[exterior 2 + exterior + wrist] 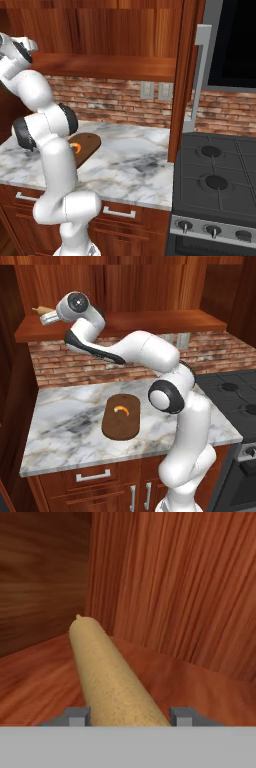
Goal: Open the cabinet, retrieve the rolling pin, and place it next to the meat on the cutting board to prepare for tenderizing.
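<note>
The slim light tan wooden rolling pin (107, 672) runs toward 12 o'clock between spread fingers (77, 716); rigid, light and roll-prone, best pinched mid-barrel.

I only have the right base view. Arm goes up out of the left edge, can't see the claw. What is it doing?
Observer: In the hand view the claw straddles the rolling pin, one fingertip on each side, inside the cabinet.
Operator: Closed on it?
Observer: Can't tell; the tips look close to the pin, contact unclear.
Operator: Board is half hidden behind the arm for me. Meat on it?
Observer: Yes. In the left base view the meat sits at the far end of the cutting board, with bare board nearer the counter's front edge.
</note>
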Controlling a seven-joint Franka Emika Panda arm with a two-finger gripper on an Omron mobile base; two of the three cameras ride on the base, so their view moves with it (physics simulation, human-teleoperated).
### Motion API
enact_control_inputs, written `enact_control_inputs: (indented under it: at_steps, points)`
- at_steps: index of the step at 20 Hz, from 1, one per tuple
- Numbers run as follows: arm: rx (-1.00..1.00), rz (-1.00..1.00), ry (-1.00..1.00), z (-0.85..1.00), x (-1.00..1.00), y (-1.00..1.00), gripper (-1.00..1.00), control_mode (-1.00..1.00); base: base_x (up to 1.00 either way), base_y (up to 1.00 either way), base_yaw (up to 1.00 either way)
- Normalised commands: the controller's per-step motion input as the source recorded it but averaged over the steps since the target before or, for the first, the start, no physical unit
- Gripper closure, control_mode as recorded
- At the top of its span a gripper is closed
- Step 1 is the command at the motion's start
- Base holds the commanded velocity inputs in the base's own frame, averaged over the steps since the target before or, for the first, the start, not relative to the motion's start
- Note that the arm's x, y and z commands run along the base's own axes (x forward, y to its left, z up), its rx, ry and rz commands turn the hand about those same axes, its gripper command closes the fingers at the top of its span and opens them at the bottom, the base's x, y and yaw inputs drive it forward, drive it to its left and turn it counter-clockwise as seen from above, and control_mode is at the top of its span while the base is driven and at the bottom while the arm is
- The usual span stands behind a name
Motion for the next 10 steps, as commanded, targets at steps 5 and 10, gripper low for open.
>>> enact_control_inputs:
  at_steps: [5,10]
  points:
    - [0.07,0.00,-0.12,0.01,-0.86,0.00,1.00,-1.00,0.00,0.00,0.00]
    - [0.14,0.00,-0.10,0.19,-0.88,-0.30,1.00,-1.00,0.00,0.00,0.00]
